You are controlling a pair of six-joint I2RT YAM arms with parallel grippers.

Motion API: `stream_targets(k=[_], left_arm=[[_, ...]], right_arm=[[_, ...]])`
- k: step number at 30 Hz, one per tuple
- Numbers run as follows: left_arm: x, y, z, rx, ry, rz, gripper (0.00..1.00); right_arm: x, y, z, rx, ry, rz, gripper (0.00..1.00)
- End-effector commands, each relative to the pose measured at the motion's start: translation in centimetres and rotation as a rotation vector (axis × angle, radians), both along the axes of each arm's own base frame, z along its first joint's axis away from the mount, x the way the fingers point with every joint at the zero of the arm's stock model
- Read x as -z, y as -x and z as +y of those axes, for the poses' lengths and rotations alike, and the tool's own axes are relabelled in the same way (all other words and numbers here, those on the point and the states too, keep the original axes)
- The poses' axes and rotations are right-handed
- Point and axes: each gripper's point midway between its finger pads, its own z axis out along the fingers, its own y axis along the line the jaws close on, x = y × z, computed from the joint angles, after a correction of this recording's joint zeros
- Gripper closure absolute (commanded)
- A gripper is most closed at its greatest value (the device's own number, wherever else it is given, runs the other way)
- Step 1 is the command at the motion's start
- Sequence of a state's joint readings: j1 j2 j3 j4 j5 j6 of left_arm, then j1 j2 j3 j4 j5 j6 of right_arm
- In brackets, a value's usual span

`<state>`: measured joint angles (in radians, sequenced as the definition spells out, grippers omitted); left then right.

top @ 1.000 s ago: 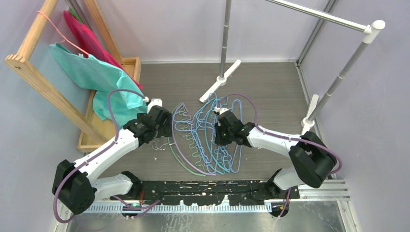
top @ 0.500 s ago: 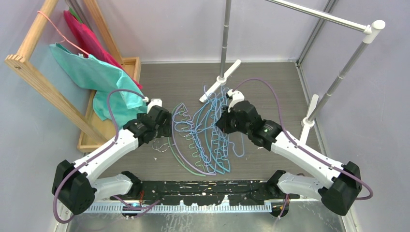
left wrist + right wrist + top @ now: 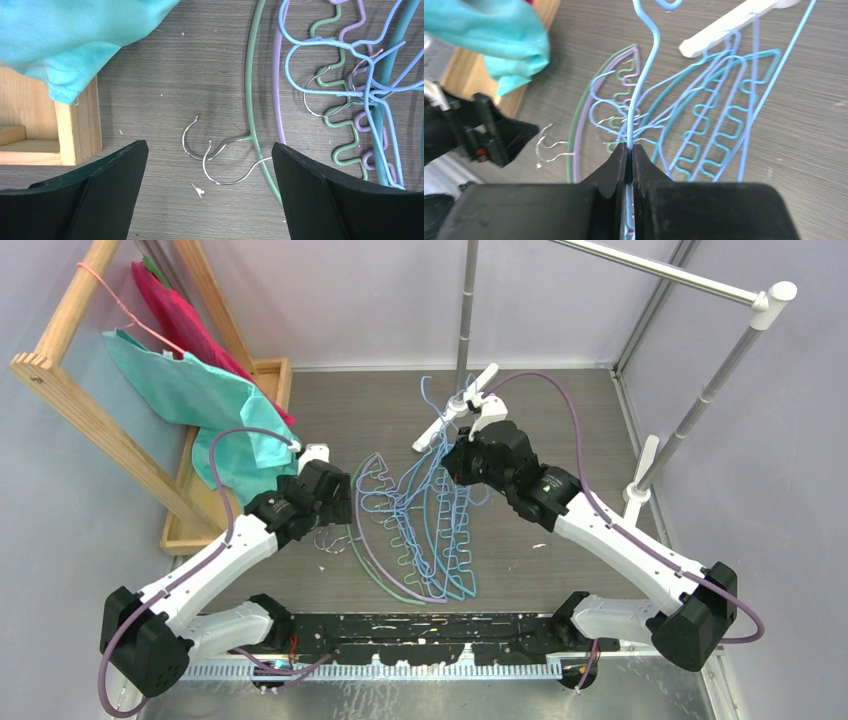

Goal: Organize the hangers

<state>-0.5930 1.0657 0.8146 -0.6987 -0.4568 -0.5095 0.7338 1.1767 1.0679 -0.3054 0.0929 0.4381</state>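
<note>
One hanger [image 3: 643,85], perhaps tangled, right tool [image 3: 630,151]

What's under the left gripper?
Two metal hooks, of the green hanger and lilac hanger, flat on the table below the open left gripper. Its fingers hide whatever lies beneath them.

Smooth, faintly glossy, that light-blue wire hanger [image 3: 633,120] against my right gripper [image 3: 629,150], all matt black plastic. The green hanger [image 3: 248,75] and lilac hanger [image 3: 274,75] looked smooth, the hooks [image 3: 226,183] shiny bare metal. The table [image 3: 150,75] was matt grey woodgrain, the teal cloth [image 3: 60,40] a fine soft weave, the tray [image 3: 77,125] unvarnished pale wood.
</note>
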Motion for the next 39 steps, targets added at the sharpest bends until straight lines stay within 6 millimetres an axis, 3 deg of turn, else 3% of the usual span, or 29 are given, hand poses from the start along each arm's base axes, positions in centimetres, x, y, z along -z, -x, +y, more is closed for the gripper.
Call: stream_targets(k=[1, 8, 16, 23, 30, 39], left_arm=[[-0.8, -0.4, 0.1, -0.015, 0.014, -0.029, 0.02], [-0.8, -0.9, -0.4, -0.013, 0.025, -0.028, 0.02], [-0.5, -0.8, -0.9, -0.006, 0.045, -0.016, 0.02], [-0.7, -1.0, -1.3, 0.001, 0.063, -0.02, 0.02], [-1.5, -1.4, -1.4, 0.0, 0.068, -0.037, 0.02], [-3.1, -2.2, -1.7, 0.006, 0.074, -0.075, 0.02]], right_arm=[[-4.1, -1.8, -4.4, 0.2, 0.08, -0.136, 0.99], [-7.8, -1.1, -8.3, 0.307, 0.136, -0.219, 0.99], [-8.1, -0.1, -10.7, 0.372, 0.186, -0.208, 0.99], [-9.7, 0.5, -12.2, 0.411, 0.174, -0.239, 0.99], [-14.0, -2.3, -10.7, 0.412, 0.103, -0.349, 0.99], [-20.8, -7.2, -12.9, 0.442, -0.122, -0.494, 0.99]])
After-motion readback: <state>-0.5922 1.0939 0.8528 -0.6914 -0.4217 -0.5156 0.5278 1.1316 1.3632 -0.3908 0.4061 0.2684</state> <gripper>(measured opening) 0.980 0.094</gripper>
